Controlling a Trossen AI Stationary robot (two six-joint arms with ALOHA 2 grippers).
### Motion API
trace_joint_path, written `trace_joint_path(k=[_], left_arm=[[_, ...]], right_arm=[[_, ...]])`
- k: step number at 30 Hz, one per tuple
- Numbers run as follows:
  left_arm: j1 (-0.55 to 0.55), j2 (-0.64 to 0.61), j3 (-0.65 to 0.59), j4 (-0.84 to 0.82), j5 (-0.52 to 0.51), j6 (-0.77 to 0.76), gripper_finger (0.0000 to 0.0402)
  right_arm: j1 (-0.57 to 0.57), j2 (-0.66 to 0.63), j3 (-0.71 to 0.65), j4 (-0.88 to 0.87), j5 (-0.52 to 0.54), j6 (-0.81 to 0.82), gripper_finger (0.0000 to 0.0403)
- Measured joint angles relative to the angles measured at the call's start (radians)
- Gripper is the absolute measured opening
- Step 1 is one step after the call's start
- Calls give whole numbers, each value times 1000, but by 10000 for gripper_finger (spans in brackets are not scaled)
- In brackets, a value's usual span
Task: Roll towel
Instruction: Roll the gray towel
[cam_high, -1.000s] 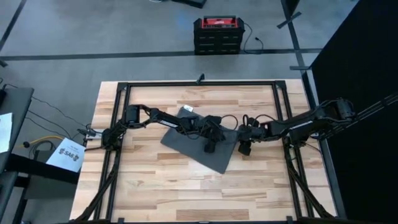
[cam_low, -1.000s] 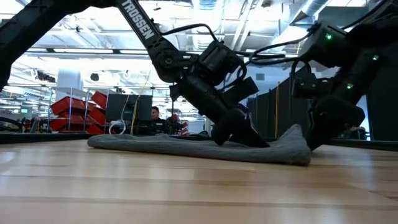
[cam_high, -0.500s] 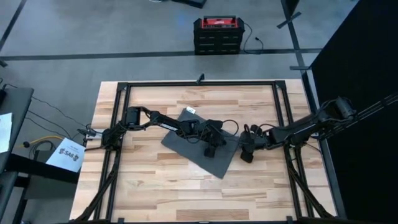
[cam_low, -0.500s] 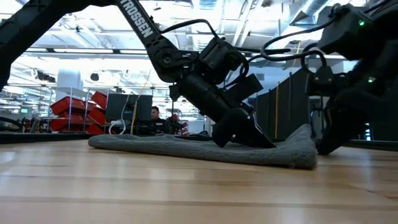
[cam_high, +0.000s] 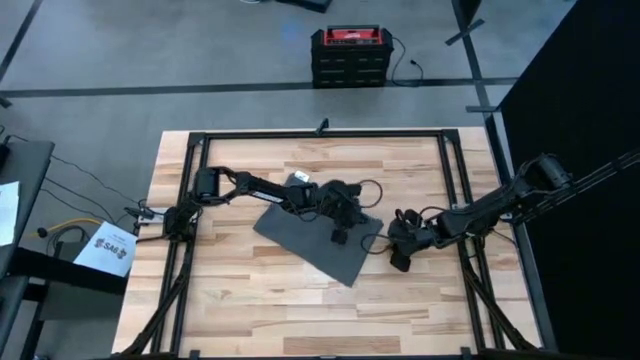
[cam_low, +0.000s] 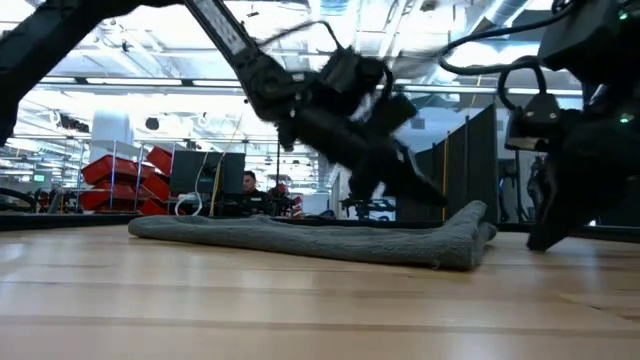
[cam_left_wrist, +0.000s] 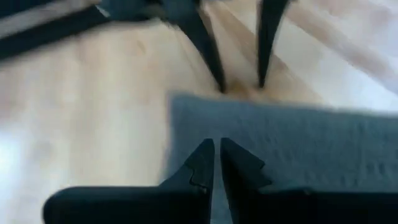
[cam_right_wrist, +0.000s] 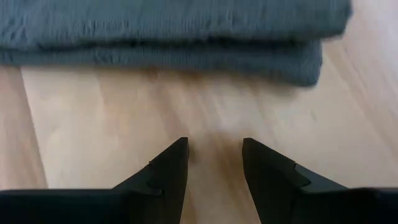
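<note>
The wooden table (cam_high: 250, 290) carries the towel (cam_high: 310, 235) near its middle, lying turned at an angle, flat over most of its area with a doubled, thicker edge on the side facing the right arm; a small white tag (cam_high: 301, 176) shows at its far corner. No roll has formed yet, so this looks like the opening step: getting hold of an edge to start turning it over. The left gripper (cam_high: 340, 236) sits over the cloth near that doubled edge, its fingers (cam_left_wrist: 202, 167) nearly closed with only a thin slit between them, and, blurred as its view is, apparently holding nothing. The right gripper (cam_high: 400, 260) stands on bare wood just beside the towel's edge, fingers (cam_right_wrist: 168, 168) spread moderately, empty. Next, one gripper likely needs to pinch the doubled edge and fold it inward.
</note>
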Motion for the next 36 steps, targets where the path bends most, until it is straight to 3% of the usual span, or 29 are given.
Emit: trace_joint_path(k=[11,28,36], left_arm=[[-7,109,56,36,14,-4,15],[3,109,56,20,10,-7,15],[8,109,56,14,9,-7,15]], right_arm=[[-62,99,2,148,75,-99,140],[-66,73,44,136,153,-271,140],[-44,-32,47,131,230,-308,140]])
